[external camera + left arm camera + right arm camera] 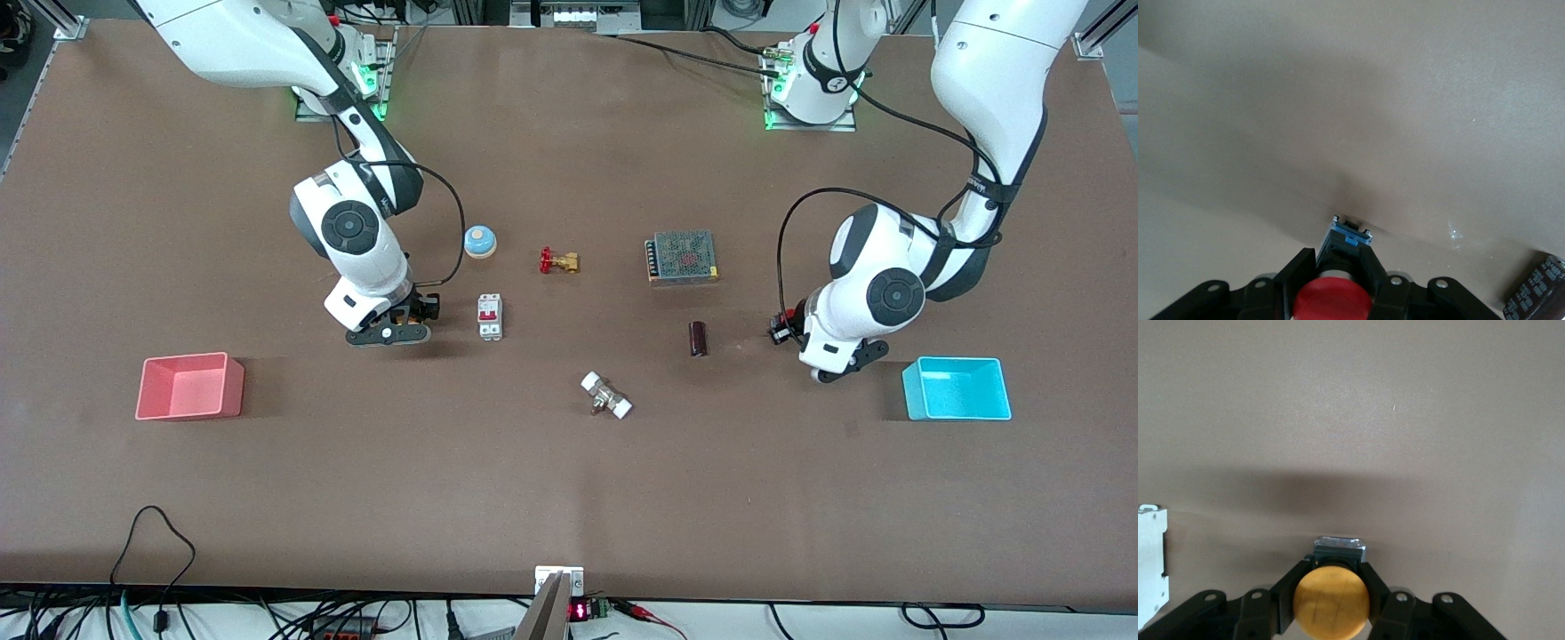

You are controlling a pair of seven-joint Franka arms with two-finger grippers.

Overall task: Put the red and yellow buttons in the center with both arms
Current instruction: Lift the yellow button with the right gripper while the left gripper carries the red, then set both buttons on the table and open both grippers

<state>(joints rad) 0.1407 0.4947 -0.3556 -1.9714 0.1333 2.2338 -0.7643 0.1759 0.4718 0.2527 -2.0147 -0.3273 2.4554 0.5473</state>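
The left arm's black two-finger gripper (1333,293) is closed around the red button (1333,303), a round red mushroom cap on a small black body with a blue base, and holds it over the flat matte brown tabletop (569,498). In the front view this left gripper (784,331) is over the table between the cyan rectangular tray (957,388) and a small dark maroon cylinder (699,339), and only a speck of red shows at its fingers. The right arm's black two-finger gripper (1331,607) is closed around the yellow-orange button (1331,603), a round yellow-orange cap on a black body with a grey metal base. In the front view this right gripper (418,313) is over the table just beside a white circuit breaker with a red switch (490,316), toward the right arm's end of the table from it. Taking that breaker as the landmark: a blue-and-white dome bell with an orange top (480,241) and a brass valve with a red handle (559,261) lie farther from the front camera than it; a metal fitting with white caps (606,396) lies nearer to the camera and toward the left arm's end; a grey mesh-topped power supply box (682,257) lies well toward the left arm's end; a pink rectangular tray (189,387) lies well toward the right arm's end and nearer to the camera.
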